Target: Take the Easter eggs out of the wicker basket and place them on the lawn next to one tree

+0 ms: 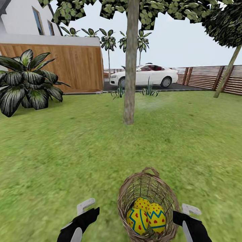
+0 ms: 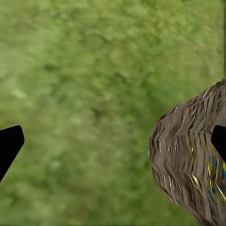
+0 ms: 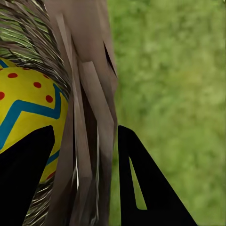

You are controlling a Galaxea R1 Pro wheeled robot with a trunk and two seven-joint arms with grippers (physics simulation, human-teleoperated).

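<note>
Your three Easter eggs (image 1: 147,215) all sit inside the wicker basket (image 1: 148,188), which looks lifted, low in front of you over the lawn (image 1: 67,151). Your right gripper (image 3: 84,183) straddles the basket's rim, one finger inside against an egg, one outside; it appears clamped on the wall. Your left gripper (image 2: 113,141) hangs with its fingers spread wide, the basket just beside one tip. The tree (image 1: 130,67) stands well ahead. No egg lies on the grass, so all three placements remain.

wicker basket (image 1: 148,201) base cut off | third egg (image 1: 142,203) half hidden
</note>
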